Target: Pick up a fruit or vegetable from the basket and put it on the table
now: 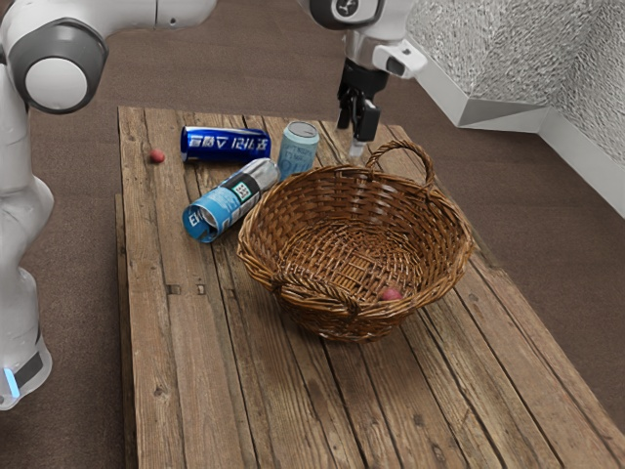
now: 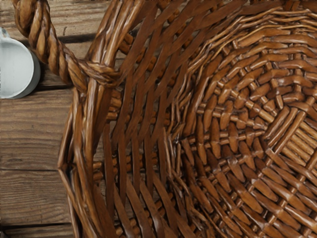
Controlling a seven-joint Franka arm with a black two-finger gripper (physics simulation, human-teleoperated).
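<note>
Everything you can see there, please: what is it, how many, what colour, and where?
Basket: 1, brown, on table
Table: 1, brown wood, under basket
Red ball, maybe fruit: 1, in basket
Second red ball: 1, on table
Lying cans: 2, blue; blue-silver
Standing can: 1, pale blue
Round thing: 1, whitish, beside basket handle
Floor: 1, brown, below
Walls: grey-white, behind
Arm: 1, white-grey
Gripper: 1, black, over table

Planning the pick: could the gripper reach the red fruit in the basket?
Likely yes: the basket is open above the red fruit, though its side close by may crowd the gripper.
</note>
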